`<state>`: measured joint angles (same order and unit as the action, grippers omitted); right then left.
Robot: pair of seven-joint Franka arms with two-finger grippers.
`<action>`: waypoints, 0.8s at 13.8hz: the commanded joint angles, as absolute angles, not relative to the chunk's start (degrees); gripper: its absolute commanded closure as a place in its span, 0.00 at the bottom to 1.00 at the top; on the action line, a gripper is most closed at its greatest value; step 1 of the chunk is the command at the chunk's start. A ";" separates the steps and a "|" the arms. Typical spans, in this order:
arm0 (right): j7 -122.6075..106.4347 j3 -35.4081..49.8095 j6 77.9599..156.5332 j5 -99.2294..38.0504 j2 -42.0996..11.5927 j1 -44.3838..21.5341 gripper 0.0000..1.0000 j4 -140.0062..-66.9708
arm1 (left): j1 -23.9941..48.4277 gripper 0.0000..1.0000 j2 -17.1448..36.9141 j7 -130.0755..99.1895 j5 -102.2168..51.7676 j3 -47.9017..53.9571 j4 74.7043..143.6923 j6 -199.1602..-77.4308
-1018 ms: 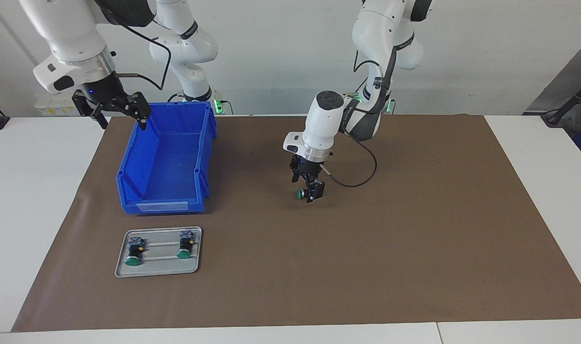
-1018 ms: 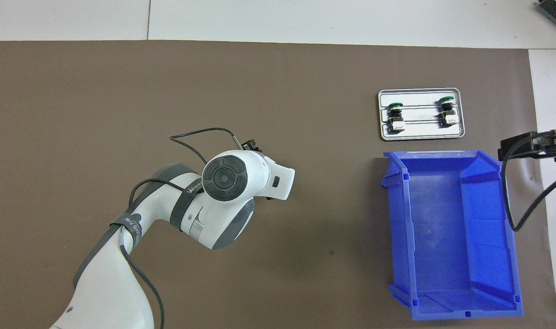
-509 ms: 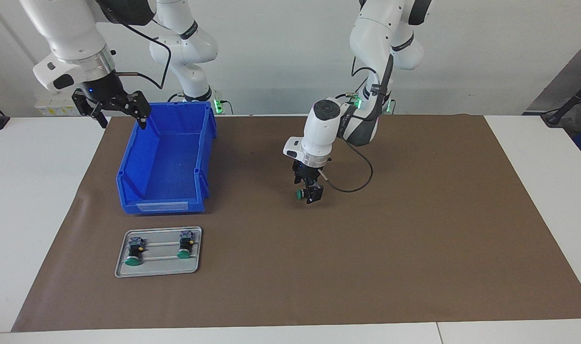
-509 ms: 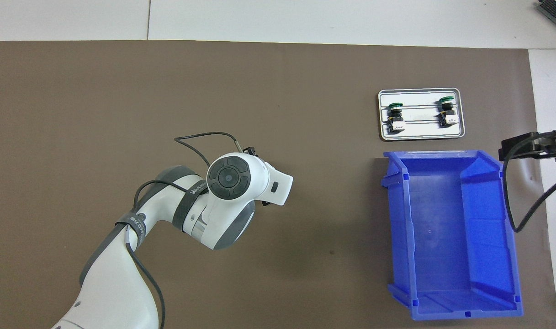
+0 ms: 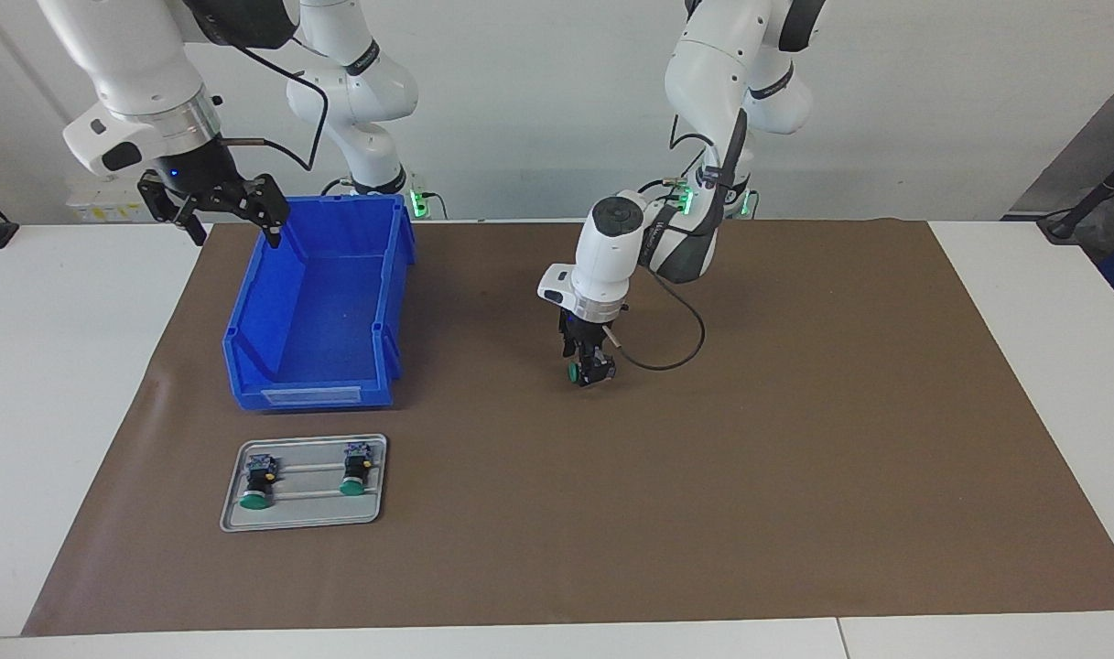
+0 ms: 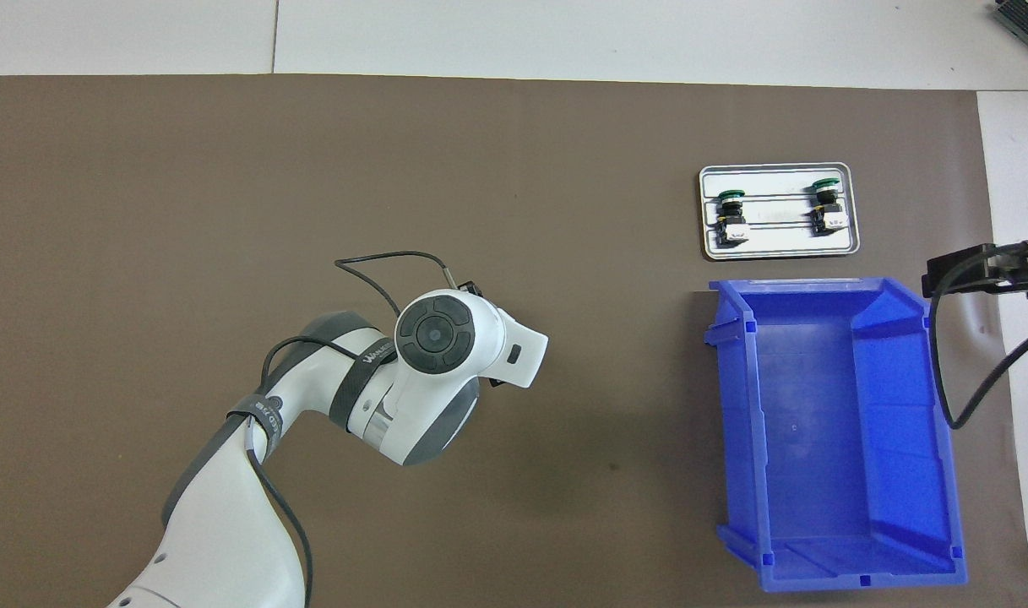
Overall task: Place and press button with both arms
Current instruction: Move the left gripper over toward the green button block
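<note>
The button (image 5: 576,372), green cap and black body, lies on its side on the brown mat (image 5: 794,439) near the table's middle. My left gripper (image 5: 589,369) points straight down onto it, fingers closing around its body with the cap sticking out sideways. In the overhead view the left wrist (image 6: 436,333) hides both the fingers and the button. My right gripper (image 5: 216,207) waits, held up open over the blue bin's end nearest the tray, at the right arm's end of the table; its tip (image 6: 978,272) shows in the overhead view.
The blue bin (image 5: 245,366) stands open on the mat at the right arm's end. A grey metal tray (image 5: 230,522) lies farther from the robots than the bin and holds two green-capped buttons (image 5: 253,499) (image 5: 351,487). The left arm's cable (image 5: 685,343) loops beside the wrist.
My left gripper has sunk a little and its fingers have begun to close around the button. The right arm has not moved.
</note>
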<state>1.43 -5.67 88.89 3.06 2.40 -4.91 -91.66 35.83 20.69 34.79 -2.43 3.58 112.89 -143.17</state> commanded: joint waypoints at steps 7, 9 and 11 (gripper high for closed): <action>0.35 -5.45 89.30 2.02 3.25 -4.57 0.00 -92.46 | 34.02 1.00 18.30 35.60 -9.02 2.64 110.48 -143.17; 0.35 -5.45 89.30 2.02 3.25 -4.48 0.00 -92.46 | 32.36 1.00 15.49 36.90 -16.84 2.72 112.22 -143.09; 0.35 -5.45 89.30 2.02 3.25 -4.48 0.00 -92.46 | 30.51 1.00 13.19 42.51 -22.64 2.72 114.77 -143.43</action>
